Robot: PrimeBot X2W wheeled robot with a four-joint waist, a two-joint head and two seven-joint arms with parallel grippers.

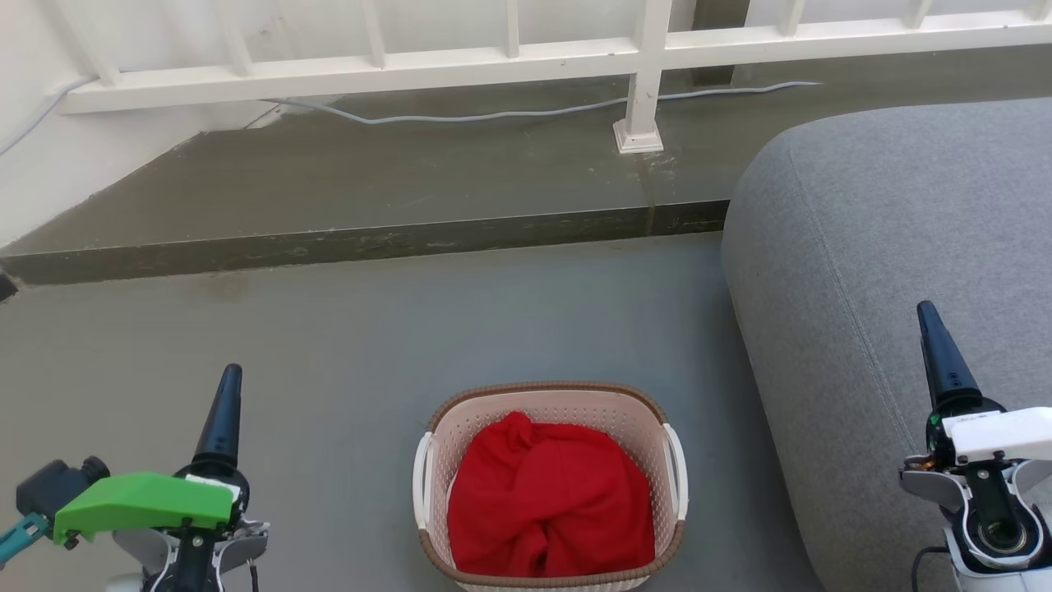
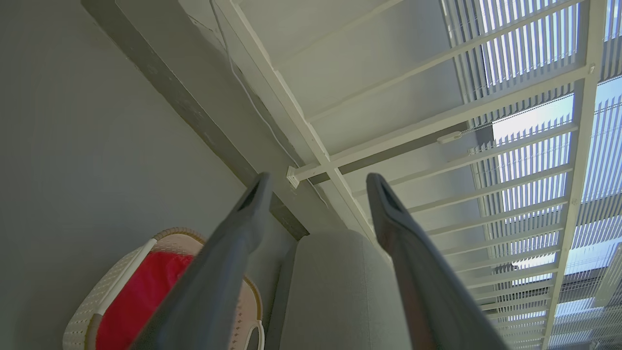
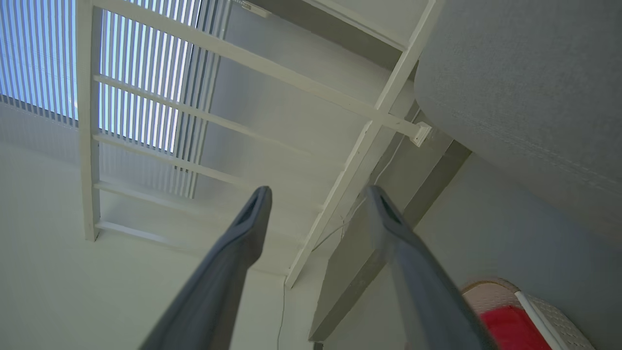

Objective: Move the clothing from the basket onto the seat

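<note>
Clothing in basket; seat right of basket.

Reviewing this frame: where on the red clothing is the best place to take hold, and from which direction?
Probably grip the clothing at the bunched hump near the far wall of the basket, coming straight down from above. The heap fills the basket from wall to wall, so the sides are blocked. That hump looks like the highest part and offers loose fabric to pinch.
</note>
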